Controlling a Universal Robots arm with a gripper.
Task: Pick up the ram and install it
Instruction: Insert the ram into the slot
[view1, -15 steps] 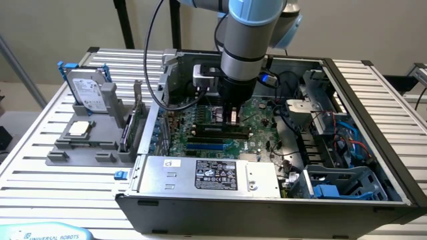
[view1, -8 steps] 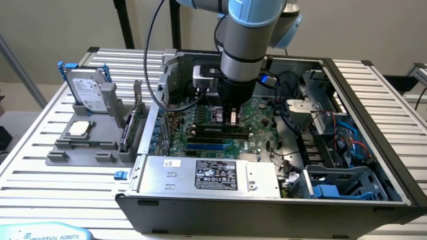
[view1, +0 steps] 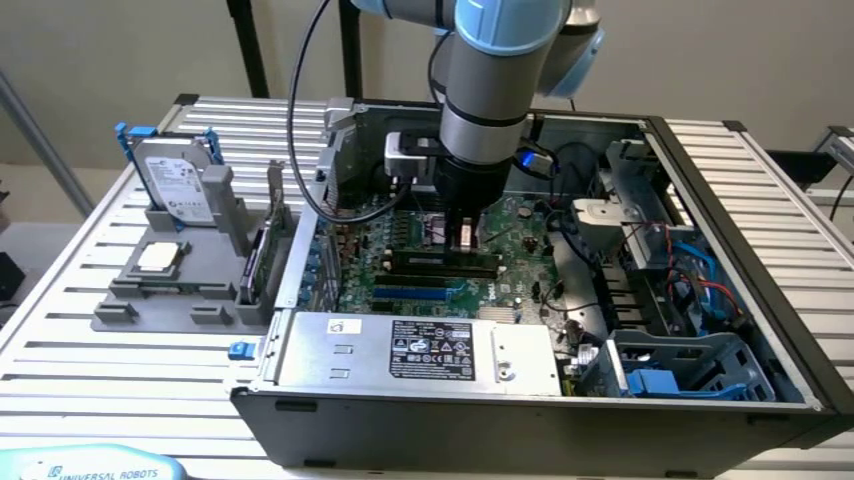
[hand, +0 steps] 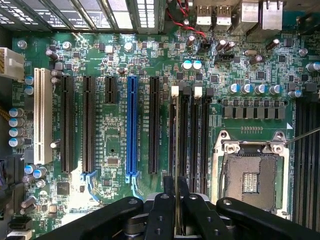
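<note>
- Several spare parts are sitting on a grey holder (view1: 147, 300) at the exterior view's left, on the slatted table (view1: 80, 350): a hard drive (view1: 176, 180) is standing upright at the far end, a square silver processor (view1: 158, 257) is lying flat nearer the camera, and a larger expansion card (view1: 263, 255) is standing on edge at the holder's right side, just beside the computer case (view1: 534, 420).
- Moving right, the open computer case is lying on its side, with a silver power supply (view1: 414, 350) bearing a black label along its near wall.
- Over the middle of the green motherboard (view1: 400, 265), the arm is reaching straight down, and its gripper (view1: 463, 232) is hanging low above the black memory slots (view1: 441, 262).
- In the wrist view, the gripper (hand: 176, 210) is standing with its black fingers (hand: 161, 212) drawn narrow, pinching the ram (hand: 176, 150), which is showing edge-on as a thin strip.
- The ram is lining up along one of the memory slots (hand: 182, 140), between the black expansion slots (hand: 154, 125) and the empty processor socket (hand: 252, 177); whether it is seated or just touching cannot be told.
- At the exterior view's right, cables (view1: 694, 290) and a blue plastic drive cage (view1: 694, 370) are filling the case's right end.
</note>
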